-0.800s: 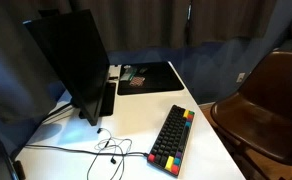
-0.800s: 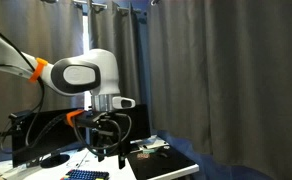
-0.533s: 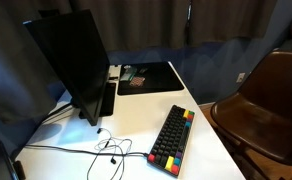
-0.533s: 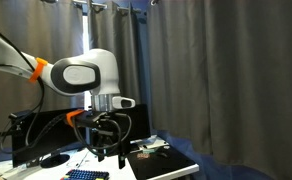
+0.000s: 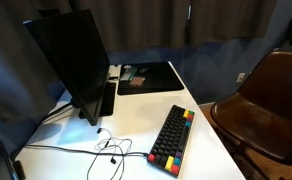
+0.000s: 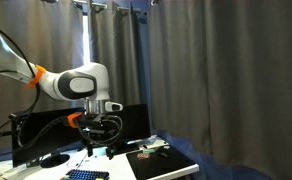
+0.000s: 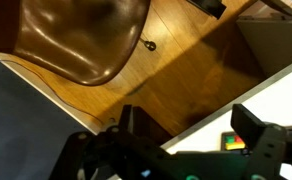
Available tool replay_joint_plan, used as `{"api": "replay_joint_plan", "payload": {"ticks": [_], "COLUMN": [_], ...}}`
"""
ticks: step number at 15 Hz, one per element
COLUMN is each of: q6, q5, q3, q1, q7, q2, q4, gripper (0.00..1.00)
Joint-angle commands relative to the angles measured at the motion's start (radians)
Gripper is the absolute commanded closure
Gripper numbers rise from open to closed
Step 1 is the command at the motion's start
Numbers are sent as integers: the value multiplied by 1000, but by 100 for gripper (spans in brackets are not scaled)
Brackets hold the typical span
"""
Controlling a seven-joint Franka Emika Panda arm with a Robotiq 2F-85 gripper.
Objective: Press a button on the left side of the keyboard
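Note:
The small black keyboard [image 5: 173, 138] with red, yellow, green and blue keys lies on the white table [image 5: 206, 140], near its front right part. A coloured end of it shows in the wrist view [image 7: 233, 140], and its edge peeks in at the bottom of an exterior view [image 6: 86, 175]. My gripper [image 6: 98, 146] hangs just past the table's right edge, by the brown chair; it does not show in the exterior view of the table top. In the wrist view its fingers [image 7: 191, 125] are spread apart with nothing between them.
A dark monitor [image 5: 71, 65] stands at the table's left. A large black mouse mat [image 5: 151, 76] with a small object lies at the back. Tangled cables [image 5: 106, 150] lie beside the keyboard. A brown chair [image 5: 266, 105] stands off the table's right edge.
My arm has swung slightly to the left in the exterior view that shows it, keeping the gripper at about the same height. The keyboard has not moved.

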State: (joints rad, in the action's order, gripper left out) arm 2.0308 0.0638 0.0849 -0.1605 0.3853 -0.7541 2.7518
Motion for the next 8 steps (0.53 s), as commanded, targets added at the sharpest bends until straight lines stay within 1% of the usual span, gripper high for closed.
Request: {"api": "replay_joint_plan", "payload": {"ticks": [1,3,5,8], "q6": [108,205,329,477], "q5": [-120,-191,-258,-319], "q3": [-97,-148,-192,-253], "q1": [-173,-274,-365,-458], "q7": [15,32,51,55], "q2": [108,193,298,447], "q4": [-5,-21,-45,-88], "gripper": [0,0,0,0]}}
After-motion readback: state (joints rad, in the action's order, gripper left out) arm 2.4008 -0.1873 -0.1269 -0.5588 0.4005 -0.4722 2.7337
